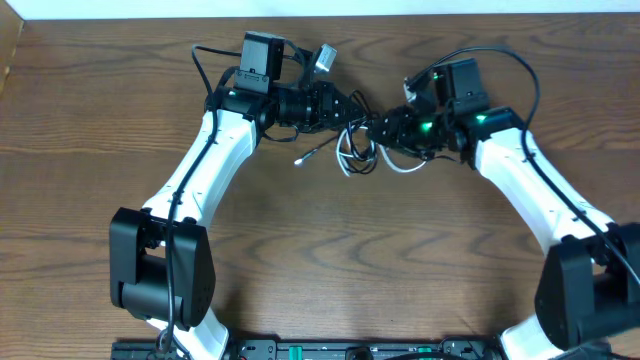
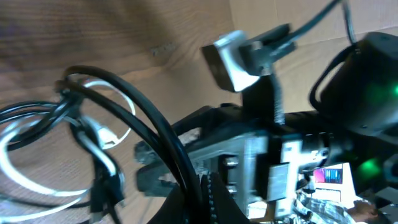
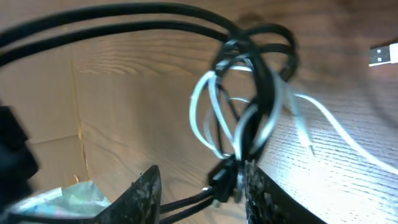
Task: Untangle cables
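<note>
Closest to the right wrist lens, we note the two mottled, dark grey fingers [image 3: 140,196] of the right gripper [image 3: 200,169]. They stand spread. Between them hangs the lower end of the tangle, where a small dark plug sits. The right-hand finger touches the bundle; the other stands clear of it.

Tangle: a smooth, slightly thicker white cord [image 3: 198,109] in narrow loops, wound through by a glossy thin black cord [image 3: 264,81] that knots into a rounded loop on top. Two black strands run off taut to the upper left. One white strand trails right across the wood.

We see a silvery flat plug [image 3: 382,55] lying apart on the brown wooden table [image 1: 350,260], which has a fine wavy grain. We cannot tell which cord it ends.

From overhead, the bundle hangs over the far half of the table, between the two wrists and just in front of them. The left gripper [image 1: 352,112] sits at its upper left edge.

Left wrist view is blurred. A black strand arcs down into that gripper's dark fingers, which are pressed together, pinching it. White loops hang in the air at left.
</note>
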Action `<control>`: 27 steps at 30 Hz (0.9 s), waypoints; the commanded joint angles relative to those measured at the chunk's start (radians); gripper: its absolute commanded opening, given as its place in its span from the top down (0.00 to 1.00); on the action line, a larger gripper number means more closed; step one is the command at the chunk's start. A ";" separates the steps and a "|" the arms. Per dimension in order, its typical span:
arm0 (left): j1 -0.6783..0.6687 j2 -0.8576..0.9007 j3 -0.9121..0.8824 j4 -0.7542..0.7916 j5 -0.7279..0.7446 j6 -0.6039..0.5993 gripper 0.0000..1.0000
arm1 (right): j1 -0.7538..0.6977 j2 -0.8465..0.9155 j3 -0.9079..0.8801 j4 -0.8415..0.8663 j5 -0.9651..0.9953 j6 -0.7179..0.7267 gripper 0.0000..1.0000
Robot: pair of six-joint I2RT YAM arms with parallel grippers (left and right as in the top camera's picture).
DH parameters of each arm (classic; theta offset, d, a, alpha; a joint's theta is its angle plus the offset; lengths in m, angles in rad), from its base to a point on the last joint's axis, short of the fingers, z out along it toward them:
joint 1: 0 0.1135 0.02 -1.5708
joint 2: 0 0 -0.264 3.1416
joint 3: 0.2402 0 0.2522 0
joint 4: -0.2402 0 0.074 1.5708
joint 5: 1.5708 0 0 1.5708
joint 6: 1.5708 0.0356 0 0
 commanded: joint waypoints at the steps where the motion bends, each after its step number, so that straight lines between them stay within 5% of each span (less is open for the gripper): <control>1: -0.001 -0.003 0.004 0.002 -0.005 -0.006 0.93 | 0.020 0.053 0.006 0.003 0.032 0.039 0.64; 10: -0.001 -0.003 0.004 0.001 -0.005 -0.006 0.93 | 0.062 0.167 0.006 0.113 0.060 0.105 0.70; 12: -0.001 -0.003 0.004 0.001 -0.005 -0.006 0.92 | 0.063 0.181 0.006 0.123 0.095 0.117 0.76; 15: 0.000 -0.003 0.004 0.001 -0.005 -0.006 0.92 | 0.063 0.199 0.006 0.109 0.145 0.116 0.99; 17: 0.002 -0.003 0.004 0.000 -0.018 -0.004 0.92 | 0.057 0.199 0.006 0.093 0.182 0.101 0.99; 27: 0.057 -0.003 0.004 -0.387 -0.818 0.119 0.93 | -0.125 0.006 0.007 -0.100 0.160 -0.175 0.99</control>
